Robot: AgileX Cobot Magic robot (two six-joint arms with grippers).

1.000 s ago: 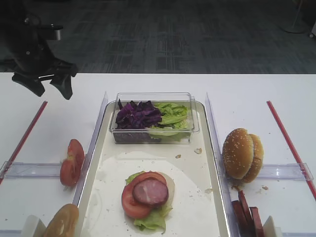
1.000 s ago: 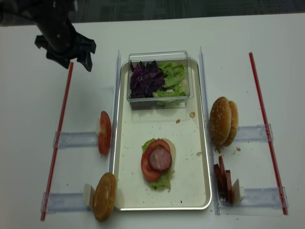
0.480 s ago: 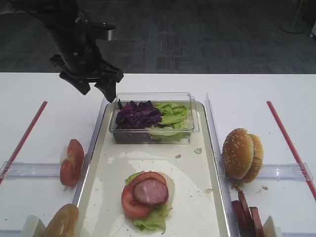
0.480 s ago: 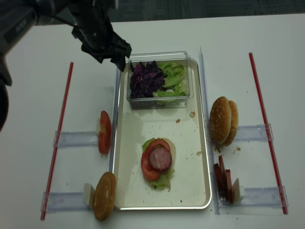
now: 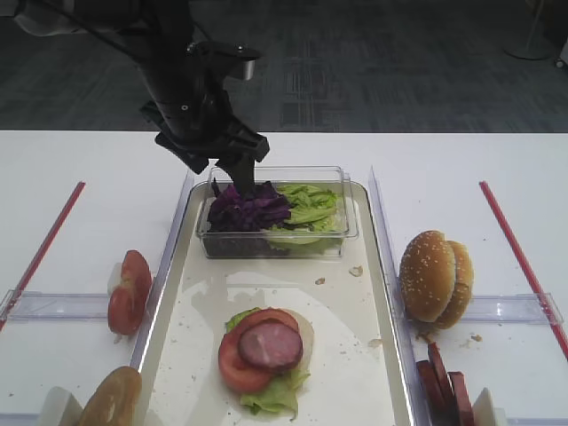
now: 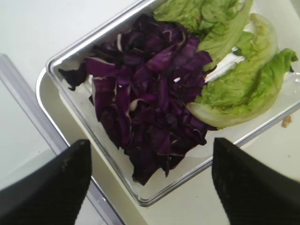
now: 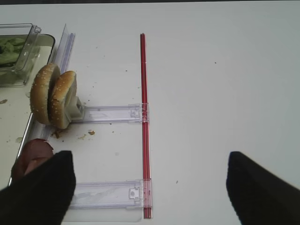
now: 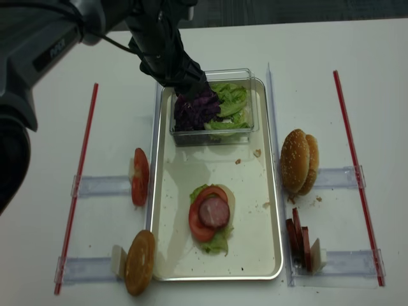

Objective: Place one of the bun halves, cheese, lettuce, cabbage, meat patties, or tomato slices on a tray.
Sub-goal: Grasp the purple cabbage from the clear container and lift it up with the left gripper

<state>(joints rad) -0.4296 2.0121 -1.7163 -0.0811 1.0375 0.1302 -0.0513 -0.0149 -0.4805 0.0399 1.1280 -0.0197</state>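
Over the clear box, the spread left gripper partly hides the cabbage.

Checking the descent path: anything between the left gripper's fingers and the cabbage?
Nothing. In the left wrist view the open left gripper looks straight down on the cabbage in the clear box, unobstructed.

A clear box is set in the far end of the tray; within it the cabbage is left of the lettuce. Nearer on the tray a stack is laid. Tomato slices are left of the tray, bun halves right, probably on edge.
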